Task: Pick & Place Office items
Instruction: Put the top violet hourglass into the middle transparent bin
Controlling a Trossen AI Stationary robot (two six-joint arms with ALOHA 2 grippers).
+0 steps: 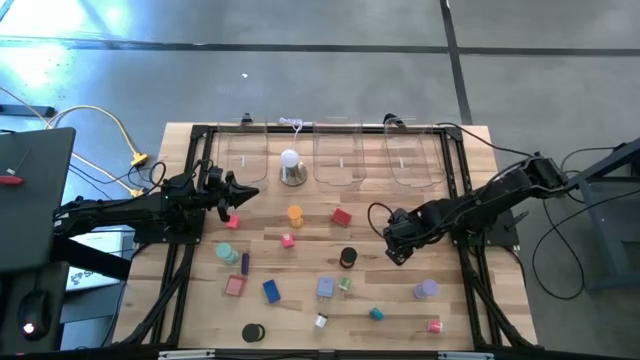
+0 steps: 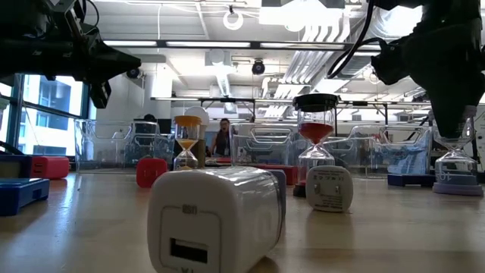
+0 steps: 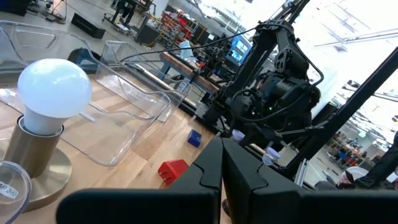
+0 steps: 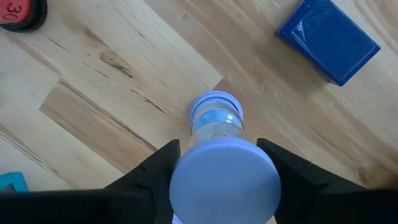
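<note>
Several small coloured office items lie scattered on the wooden table (image 1: 300, 320), among them a red block (image 1: 342, 216), an orange sand timer (image 1: 294, 214) and a black sand timer (image 1: 347, 258). My right gripper (image 1: 397, 250) points down at mid-right over a lavender sand timer (image 4: 219, 149), which also shows in the low view (image 2: 455, 163). Its fingers are around the timer's upper cap. My left gripper (image 1: 240, 190) (image 3: 222, 163) waits shut and level at the far left, holding nothing. My right gripper has the lavender sand timer's upper cap (image 4: 224, 180) between its two fingers (image 4: 163, 163), one on each side of the round cap. The fingers come from above, pointing down. The timer stands upright below them, its lower cap (image 2: 455, 188) at table level.
A white dome lamp (image 1: 291, 168) on a silvery base stands at the far middle, in front of a row of clear bins (image 1: 340, 160). A blue block (image 4: 328, 38) lies near the timer. A white device (image 2: 216, 220) lies close before the low camera. A black frame (image 1: 470, 280) borders the table.
</note>
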